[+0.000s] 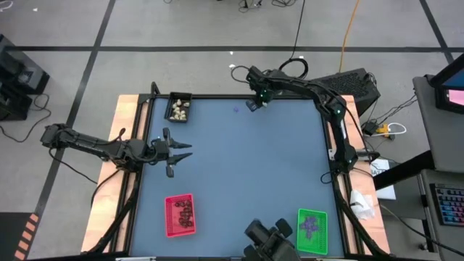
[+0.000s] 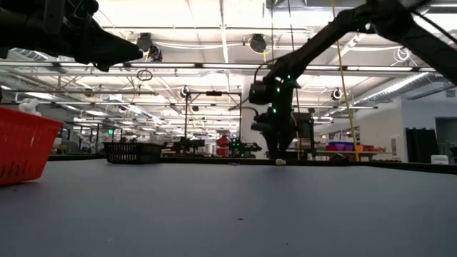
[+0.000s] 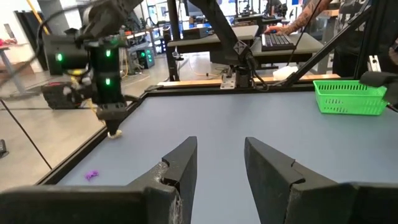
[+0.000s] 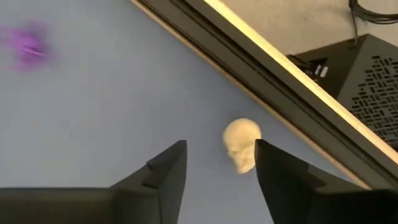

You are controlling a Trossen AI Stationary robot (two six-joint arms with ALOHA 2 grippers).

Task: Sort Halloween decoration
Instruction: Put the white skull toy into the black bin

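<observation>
From above, the right gripper [image 1: 253, 104] hovers at the table's [image 1: 246, 174] far edge, while the left gripper [image 1: 181, 151] waits mid-left, fingers apart. Sorted trinkets fill the black tray [image 1: 178, 107], red tray [image 1: 180, 215] and green tray [image 1: 312, 230]. At table level, a workshop stretches behind. The right wrist view shows parted fingers around a cream skull [image 4: 241, 144], probably lining up a pick, with a purple bit [image 4: 27, 42] nearby.

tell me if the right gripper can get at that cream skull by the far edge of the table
Probably yes. The right gripper hangs just above the cream skull with its fingers apart, and the skull lies on bare table by the far rail. Nothing lies between them; the purple bit is well off to one side.
</observation>
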